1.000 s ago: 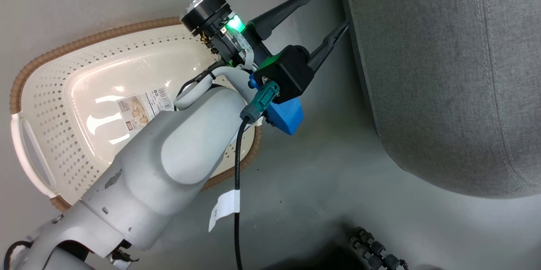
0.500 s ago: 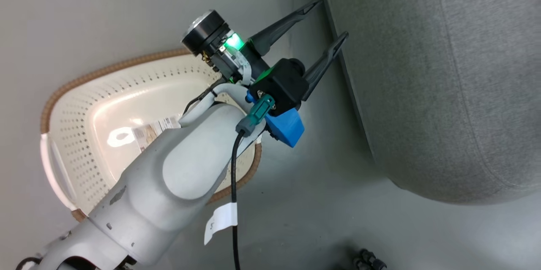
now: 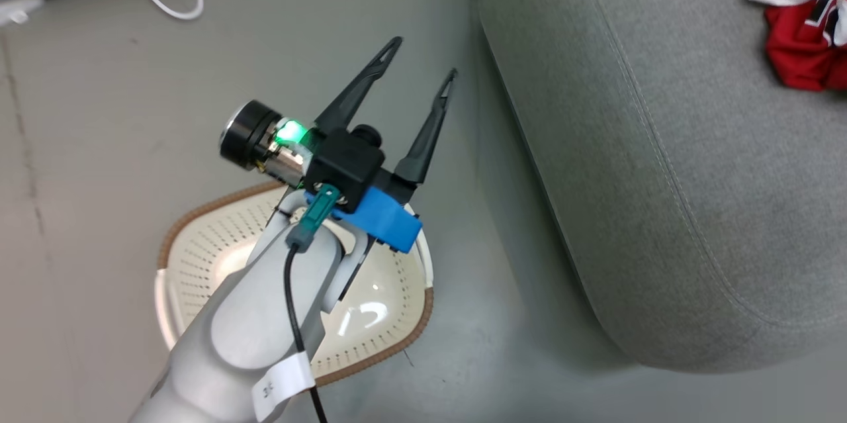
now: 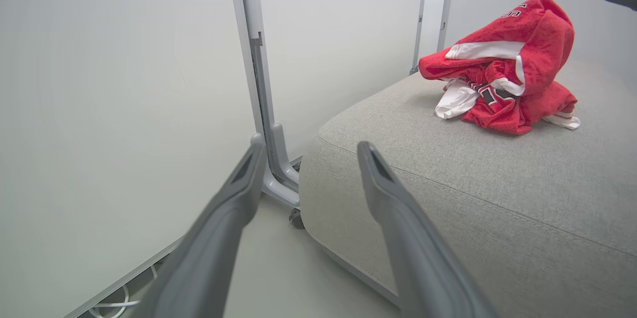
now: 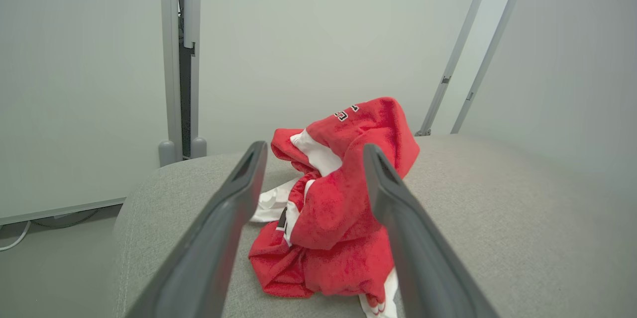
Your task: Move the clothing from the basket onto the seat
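Clothing: a red and white garment (image 5: 343, 198) lay crumpled on the seat (image 5: 497, 218), well apart from the basket (image 3: 198, 257) on the floor.
Left gripper (image 3: 423, 57): fingers spread, pinching nothing, held above the floor between basket and seat.
Right gripper (image 5: 314, 147): fingers spread, gripping nothing, pointed at the garment just ahead.
Basket inside: what showed looked bare, but the left forearm (image 3: 258, 330) covered part of it.
Risk, snag: loose folds sat close to the right fingers. Pulling back low could have caught the cloth and dragged it toward the seat's edge.
Risk, missed item: anything under the forearm could have been overlooked.
Risk, bump: lowering the left arm could have knocked the basket's rim.
Garment lettering: black-edged white letters near the top fold, too creased to read.
Cable tag (image 3: 281, 383): a mark, unreadable.
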